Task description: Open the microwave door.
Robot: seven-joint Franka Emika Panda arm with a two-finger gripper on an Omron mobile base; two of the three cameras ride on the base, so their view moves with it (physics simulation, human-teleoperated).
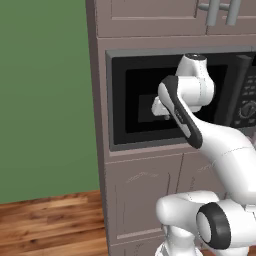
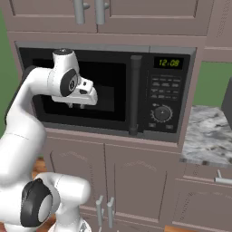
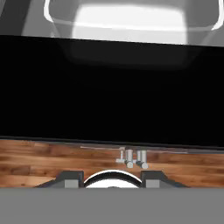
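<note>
I am reading one text: green digits "12:08" are glowing on the display at the top of the microwave control panel; the small button labels below it are showing too blurred for me to read; in the left base view the panel markings are also staying illegible to me.

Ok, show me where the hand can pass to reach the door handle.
Free: the black window between the hand and the handle, nothing sticking out. Crowded: right of the handle, the control panel's buttons and knob. The countertop has a dark grey object on it.
</note>
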